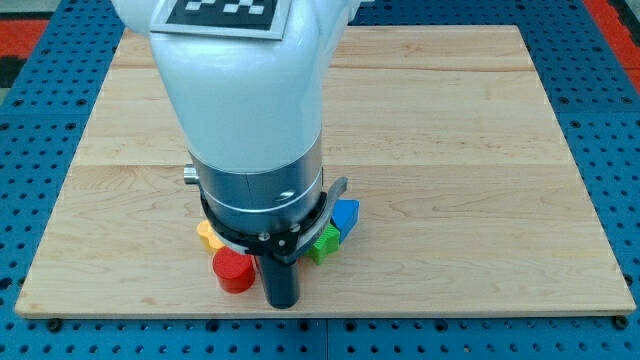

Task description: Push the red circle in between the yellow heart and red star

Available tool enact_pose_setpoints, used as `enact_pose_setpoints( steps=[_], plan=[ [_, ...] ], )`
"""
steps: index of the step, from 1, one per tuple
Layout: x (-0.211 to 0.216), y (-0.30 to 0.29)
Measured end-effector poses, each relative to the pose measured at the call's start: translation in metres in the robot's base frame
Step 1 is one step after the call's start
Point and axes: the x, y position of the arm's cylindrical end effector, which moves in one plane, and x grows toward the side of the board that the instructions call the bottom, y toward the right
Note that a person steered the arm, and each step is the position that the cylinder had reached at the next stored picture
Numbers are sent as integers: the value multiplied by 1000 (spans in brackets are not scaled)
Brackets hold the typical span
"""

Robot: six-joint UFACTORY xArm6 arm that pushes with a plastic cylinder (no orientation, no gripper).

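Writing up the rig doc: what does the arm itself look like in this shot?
Glossy white rounded housing with a black-and-white fiducial marker on top. Below it sits a silver metal ring, then a black collar with small screws. The arm ends in a straight dark rod; my tip is its blunt lower end. No cables visible.

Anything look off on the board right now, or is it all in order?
Nothing spilled or damaged. The arm hides much: only the red circle, a yellow block's edge, a green block and a blue block show. My tip sits right of the circle.
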Motion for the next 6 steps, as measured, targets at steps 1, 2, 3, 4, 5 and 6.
enact_pose_setpoints(
  steps=[1,2,3,4,5,6],
  plan=[
    [13,-9],
    [14,-49],
    [9,-68],
    [7,-68],
    [-1,-67],
    [-10,-55]
  ],
)
